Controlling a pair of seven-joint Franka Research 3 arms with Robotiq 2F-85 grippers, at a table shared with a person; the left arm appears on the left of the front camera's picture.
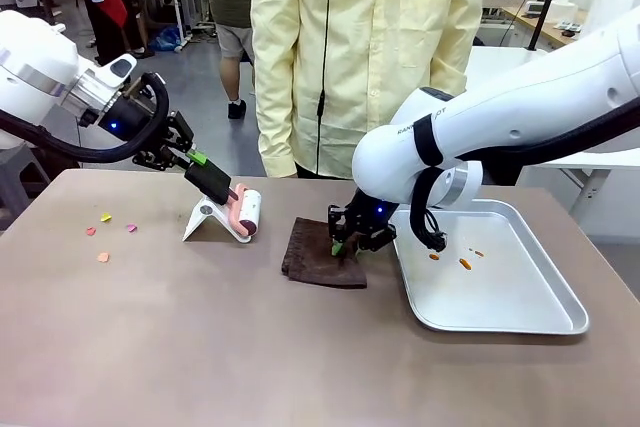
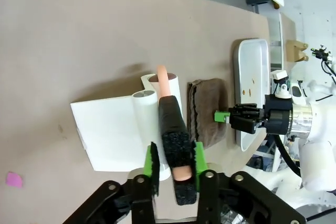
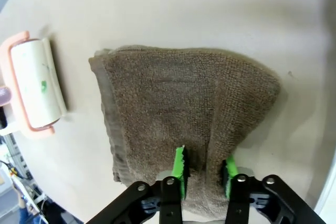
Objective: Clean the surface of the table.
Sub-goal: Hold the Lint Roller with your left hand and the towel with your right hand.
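Taupe table [image 1: 250, 347] spreads under everything in the front view, with a brown cloth [image 1: 318, 262] near its middle. The right gripper [image 1: 345, 242] presses onto the cloth's tray-side edge, clenched on a fold, likely so that it can drag the cloth as a wipe. Just right of the cloth sits a tray [image 1: 510, 292] with a few crumbs [image 1: 465, 263], probably the place for debris. Left of the cloth, the left gripper [image 1: 203, 165] grasps the black handle of a roller [image 1: 248, 212] resting on its stand [image 1: 203, 219]. Farther left of the cloth lie paper scraps [image 1: 103, 257], the roller's likely target.

In the left wrist view, the left gripper [image 2: 174, 163] clamps the handle between green pads. The roller [image 2: 169, 90] lies just beside the cloth [image 2: 207, 108], on the stand [image 2: 105, 135]. The right gripper [image 2: 226, 116] meets the cloth's opposite edge.

In the right wrist view, the right gripper [image 3: 205, 169] pinches a raised ridge of the cloth [image 3: 178, 103], and the roller [image 3: 37, 87] lies apart from it on the table [image 3: 210, 9].
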